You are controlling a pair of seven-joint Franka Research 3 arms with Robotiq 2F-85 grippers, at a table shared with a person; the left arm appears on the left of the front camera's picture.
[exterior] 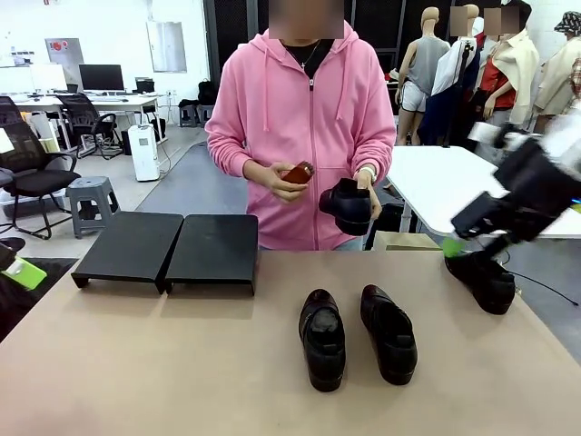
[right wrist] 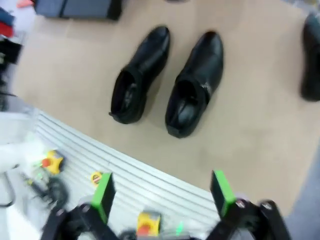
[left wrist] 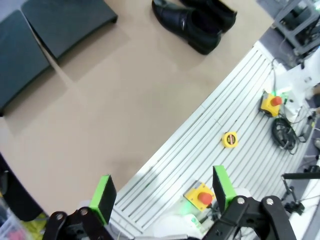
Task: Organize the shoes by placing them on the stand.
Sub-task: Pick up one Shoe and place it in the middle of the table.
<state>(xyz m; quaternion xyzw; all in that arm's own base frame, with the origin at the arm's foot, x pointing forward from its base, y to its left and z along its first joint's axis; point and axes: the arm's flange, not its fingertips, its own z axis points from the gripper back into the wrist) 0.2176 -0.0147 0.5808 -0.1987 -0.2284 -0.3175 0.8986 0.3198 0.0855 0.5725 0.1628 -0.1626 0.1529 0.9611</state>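
Two glossy black shoes (exterior: pixel 322 338) (exterior: pixel 388 331) lie side by side on the table's middle, toes pointing away from me; the right wrist view shows them as shoes (right wrist: pixel 140 75) (right wrist: pixel 195 82). A third shoe (exterior: pixel 481 277) lies at the right edge, just below my right gripper (exterior: pixel 467 238), which is motion-blurred. The person holds a fourth shoe (exterior: pixel 347 204) above the far edge. The stand (exterior: pixel 168 247), two low black platforms side by side, sits bare at the far left. My right gripper (right wrist: pixel 162 194) and left gripper (left wrist: pixel 162 192) are both open and hold nothing.
The person in a pink hoodie also holds a small brown object (exterior: pixel 298 172). A green pad (exterior: pixel 23 272) of my left gripper shows at the left edge. Slatted metal base with yellow emergency buttons (left wrist: pixel 202 195) lies below the near table edge.
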